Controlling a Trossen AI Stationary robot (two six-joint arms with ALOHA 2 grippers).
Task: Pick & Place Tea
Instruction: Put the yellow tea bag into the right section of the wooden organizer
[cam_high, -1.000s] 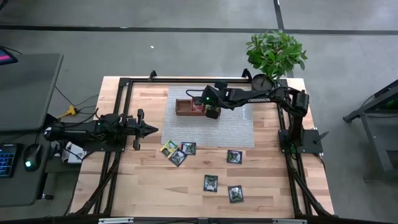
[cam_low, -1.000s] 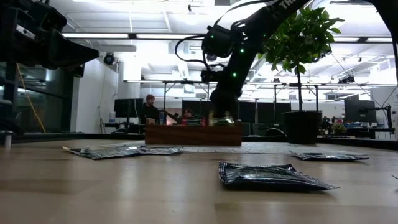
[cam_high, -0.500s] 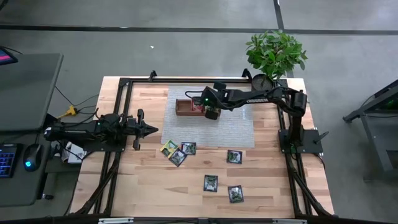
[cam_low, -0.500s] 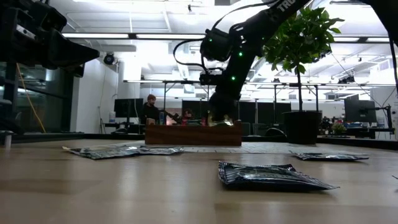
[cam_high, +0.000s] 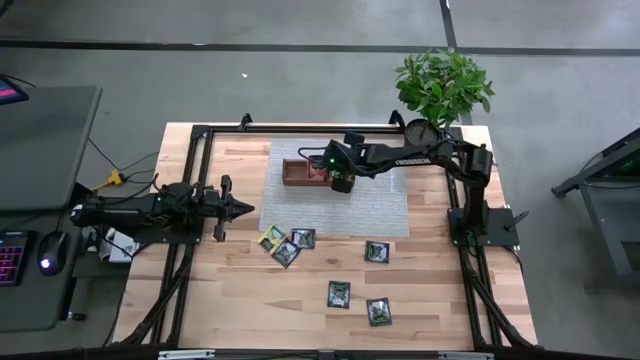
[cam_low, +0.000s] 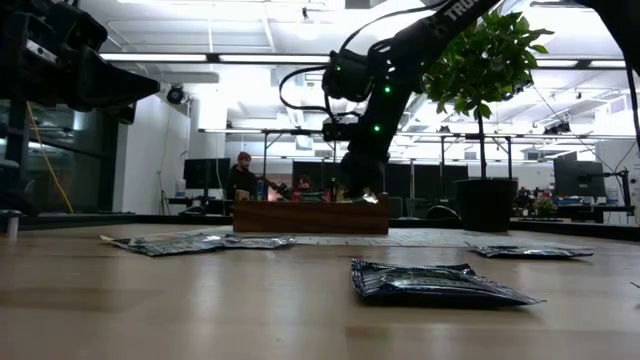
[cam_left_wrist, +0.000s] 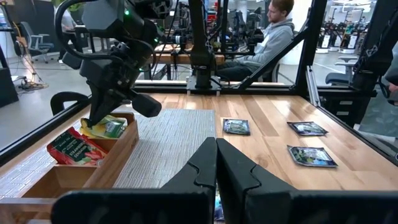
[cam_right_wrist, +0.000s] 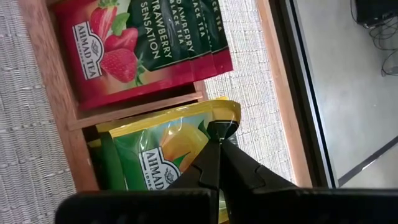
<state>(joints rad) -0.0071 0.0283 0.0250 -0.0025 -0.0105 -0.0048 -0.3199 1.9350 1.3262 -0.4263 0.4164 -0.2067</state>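
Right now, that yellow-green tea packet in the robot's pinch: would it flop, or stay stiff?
Probably a bit floppy: the yellow-green packet is thin foil, held by one edge in the right gripper. It looks light, since a small pinch carries it. Its glossy skin may slide against the red packets in the wooden tray.

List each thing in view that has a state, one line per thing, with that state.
Right gripper: shut on the yellow-green tea packet, over the tray.
Yellow-green tea packet: pinched at its edge, lying in an end compartment of the tray.
Red tea packets: lying flat in the middle compartment.
Wooden tray: on the grey mat, partly filled.
Left gripper: shut, holding nothing, waiting at the table's left.
Loose tea packets: flat on the table, not yet picked.
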